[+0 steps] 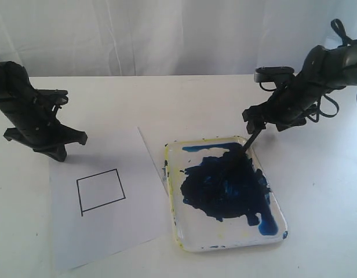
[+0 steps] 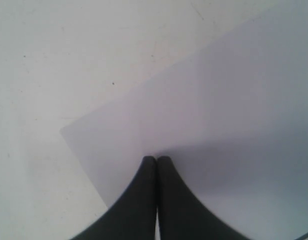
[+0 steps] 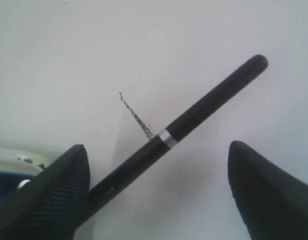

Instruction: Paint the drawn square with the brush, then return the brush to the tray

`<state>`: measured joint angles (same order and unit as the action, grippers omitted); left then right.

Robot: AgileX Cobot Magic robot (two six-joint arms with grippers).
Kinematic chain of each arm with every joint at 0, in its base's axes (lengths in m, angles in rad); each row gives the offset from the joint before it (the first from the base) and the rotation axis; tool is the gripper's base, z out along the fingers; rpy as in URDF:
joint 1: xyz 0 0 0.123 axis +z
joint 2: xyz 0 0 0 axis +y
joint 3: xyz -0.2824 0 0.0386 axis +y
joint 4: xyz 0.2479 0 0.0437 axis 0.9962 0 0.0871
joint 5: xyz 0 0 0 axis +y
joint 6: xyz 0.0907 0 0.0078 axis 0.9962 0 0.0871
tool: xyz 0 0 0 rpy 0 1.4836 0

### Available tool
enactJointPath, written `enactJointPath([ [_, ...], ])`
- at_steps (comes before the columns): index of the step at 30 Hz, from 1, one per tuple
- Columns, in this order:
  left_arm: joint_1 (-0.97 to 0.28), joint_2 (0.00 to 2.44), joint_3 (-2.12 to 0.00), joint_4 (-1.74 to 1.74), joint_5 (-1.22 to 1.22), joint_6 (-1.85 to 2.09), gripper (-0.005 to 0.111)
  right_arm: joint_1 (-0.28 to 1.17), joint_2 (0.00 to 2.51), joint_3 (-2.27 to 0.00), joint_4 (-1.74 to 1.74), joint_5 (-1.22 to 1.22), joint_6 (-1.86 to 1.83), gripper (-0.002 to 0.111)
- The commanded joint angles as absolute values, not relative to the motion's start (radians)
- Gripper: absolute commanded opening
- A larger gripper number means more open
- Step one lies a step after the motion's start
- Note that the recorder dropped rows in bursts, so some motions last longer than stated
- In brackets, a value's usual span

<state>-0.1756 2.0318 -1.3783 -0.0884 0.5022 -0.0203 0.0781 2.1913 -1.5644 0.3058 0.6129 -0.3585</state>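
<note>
Because the small drawn square with a thin black outline point(image 1: 101, 191) is all white inside in the exterior view, the painting is not done yet. It sits on a white paper sheet point(image 1: 80, 237) on the white tabletop point(image 1: 167, 104), just beside the shallow white tray with the big dark blue paint blotch point(image 1: 225, 245). The long thin black brush point(image 1: 252, 141) leans on the tray's far rim with its tip in the paint. The right fingers point(image 1: 252, 119) hang at its top end. The left fingers point(image 1: 55, 152) are down by the paper's far corner, apart from the square.

In the left wrist view, the left fingers point(image 2: 144, 190) are closed tight together and hold nothing. The paper is under them.

In the right wrist view, the right fingers point(image 3: 54, 195) stand wide open. The brush point(image 3: 204, 110) lies between them, close by one finger, but it is not gripped. So it looks like the very start. Picking up the brush, painting the square and putting the brush back in the tray are all left to do.
</note>
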Motion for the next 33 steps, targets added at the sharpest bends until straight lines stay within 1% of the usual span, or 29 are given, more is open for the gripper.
enactJointPath([
  [1,-0.172,2.049,-1.375,-0.093,0.520,-0.018,0.000,0.069,2.142,-1.575,0.295,0.616,-0.365,0.072],
  [6,-0.172,2.049,-1.375,-0.093,0.520,-0.018,0.000,0.069,2.072,-1.575,0.295,0.667,-0.429,0.072],
  [8,-0.172,2.049,-1.375,-0.091,0.520,-0.018,0.000,0.069,2.053,-1.604,0.290,0.783,-0.517,0.072],
  [9,-0.172,2.049,-1.375,-0.091,0.520,-0.007,0.000,0.069,2.051,-1.650,0.271,0.888,-0.539,0.072],
  [13,-0.172,2.049,-1.375,-0.091,0.522,0.008,0.000,0.069,2.051,-1.769,0.200,1.054,-0.668,0.072],
  [16,-0.172,2.049,-1.375,-0.091,0.526,0.008,0.000,0.074,2.056,-1.787,0.204,0.998,-0.896,0.072],
  [19,-0.172,2.049,-1.375,-0.091,0.530,0.008,0.000,0.114,2.103,-1.789,0.204,0.973,-1.235,0.072],
  [20,-0.172,2.049,-1.375,-0.091,0.530,0.008,0.000,0.123,2.112,-1.789,0.202,0.973,-1.288,0.072],
  [23,-0.172,2.049,-1.375,-0.091,0.534,0.008,0.000,0.139,2.139,-1.789,0.180,0.928,-1.373,0.072],
  [33,-0.172,2.049,-1.375,-0.091,0.536,0.008,0.000,0.139,2.172,-1.789,0.136,0.897,-1.624,0.072],
])
